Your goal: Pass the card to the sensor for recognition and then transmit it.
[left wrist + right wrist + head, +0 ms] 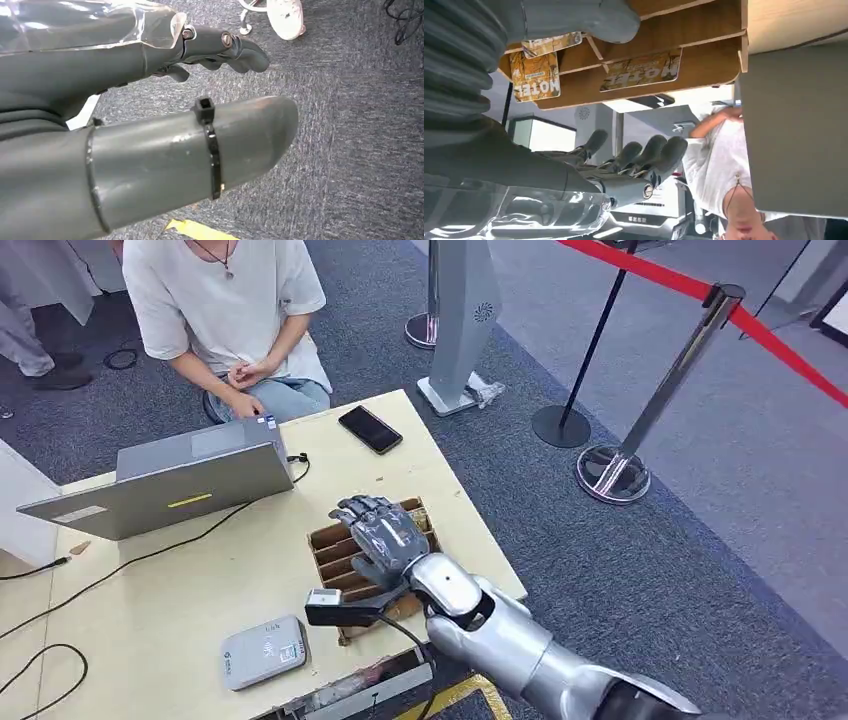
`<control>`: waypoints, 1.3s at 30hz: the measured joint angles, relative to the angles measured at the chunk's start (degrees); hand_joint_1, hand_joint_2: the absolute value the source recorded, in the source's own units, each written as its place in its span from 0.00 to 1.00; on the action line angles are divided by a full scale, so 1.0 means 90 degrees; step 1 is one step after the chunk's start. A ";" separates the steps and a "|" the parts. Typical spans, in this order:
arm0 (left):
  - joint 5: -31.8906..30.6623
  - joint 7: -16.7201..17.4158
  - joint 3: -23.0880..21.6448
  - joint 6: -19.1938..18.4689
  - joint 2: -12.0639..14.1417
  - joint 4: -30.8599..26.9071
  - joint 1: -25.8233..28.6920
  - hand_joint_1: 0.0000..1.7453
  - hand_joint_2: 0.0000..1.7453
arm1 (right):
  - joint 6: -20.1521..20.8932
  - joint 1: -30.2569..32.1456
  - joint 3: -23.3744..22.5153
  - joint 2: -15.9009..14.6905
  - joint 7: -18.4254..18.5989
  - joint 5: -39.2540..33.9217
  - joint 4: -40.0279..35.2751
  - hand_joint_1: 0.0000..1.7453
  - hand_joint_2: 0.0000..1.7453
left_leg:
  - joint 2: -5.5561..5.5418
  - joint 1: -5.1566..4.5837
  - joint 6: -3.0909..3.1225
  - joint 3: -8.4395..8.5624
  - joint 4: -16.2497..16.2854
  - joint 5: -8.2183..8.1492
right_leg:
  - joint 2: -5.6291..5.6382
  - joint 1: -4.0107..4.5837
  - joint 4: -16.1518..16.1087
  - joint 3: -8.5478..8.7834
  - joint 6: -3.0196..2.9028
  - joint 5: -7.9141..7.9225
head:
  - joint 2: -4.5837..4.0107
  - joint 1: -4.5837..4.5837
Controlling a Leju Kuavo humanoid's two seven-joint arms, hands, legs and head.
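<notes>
A wooden slotted card rack (335, 552) stands on the table near its right edge. In the right wrist view the rack (704, 30) holds orange hotel cards: one card (642, 71) lies in a slot and another card (535, 82) sits close to my thumb (589, 20). My right hand (383, 537) hovers over the rack with its fingers (644, 152) spread and nothing in it. The flat grey card sensor (263, 651) lies at the table's front, left of my right arm. My left hand (150, 125) hangs over the carpet and holds nothing.
A grey laptop (170, 480) stands at the table's back left with cables running off it. A black phone (370, 429) lies at the far edge. A person in a white shirt (225, 300) sits behind the table. Stanchion posts (612, 472) stand on the right.
</notes>
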 joint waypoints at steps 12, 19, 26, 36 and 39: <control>0.0000 0.0005 0.0032 0.0005 0.0000 0.0000 -0.0001 0.00 0.00 | -0.0005 -0.0186 0.0051 0.0024 0.0027 -0.0002 0.0362 0.39 1.00 | 0.0000 0.0000 0.0000 0.0000 0.0000 0.0000 | 0.0000 0.0000 0.0000 0.0000 0.0000 0.0000 | 0.0000 -0.0002; 0.0002 0.0005 0.0046 0.0007 0.0000 0.0000 -0.0001 0.00 0.00 | -0.0002 -0.0224 0.0063 0.0051 0.0027 -0.0002 0.0464 0.39 1.00 | 0.0000 0.0000 0.0000 0.0000 0.0000 0.0000 | 0.0000 0.0000 0.0000 0.0000 0.0000 0.0000 | 0.0000 0.0000; 0.0002 0.0002 0.0046 0.0007 0.0000 0.0000 -0.0001 0.00 0.00 | -0.0002 -0.0231 0.0068 0.0053 0.0027 -0.0002 0.0498 0.40 1.00 | 0.0000 0.0000 0.0000 0.0000 0.0000 0.0000 | 0.0000 0.0000 0.0000 0.0000 0.0000 0.0000 | 0.0000 0.0000; 0.0012 0.0005 0.0056 0.0012 0.0000 -0.0002 -0.0001 0.00 0.00 | -0.0007 -0.0249 0.0068 0.0053 0.0058 0.0000 0.0515 0.74 1.00 | 0.0000 0.0000 0.0000 0.0001 0.0000 0.0000 | 0.0000 0.0000 0.0000 0.0000 0.0000 0.0000 | 0.0000 0.0000; 0.0012 0.0003 0.0058 0.0012 -0.0002 -0.0002 0.0000 0.00 0.00 | -0.0010 -0.0263 0.0068 0.0056 0.0066 0.0024 0.0512 0.81 1.00 | 0.0000 0.0000 0.0000 0.0001 0.0000 0.0000 | -0.0001 0.0000 0.0000 0.0000 0.0000 0.0000 | 0.0000 0.0000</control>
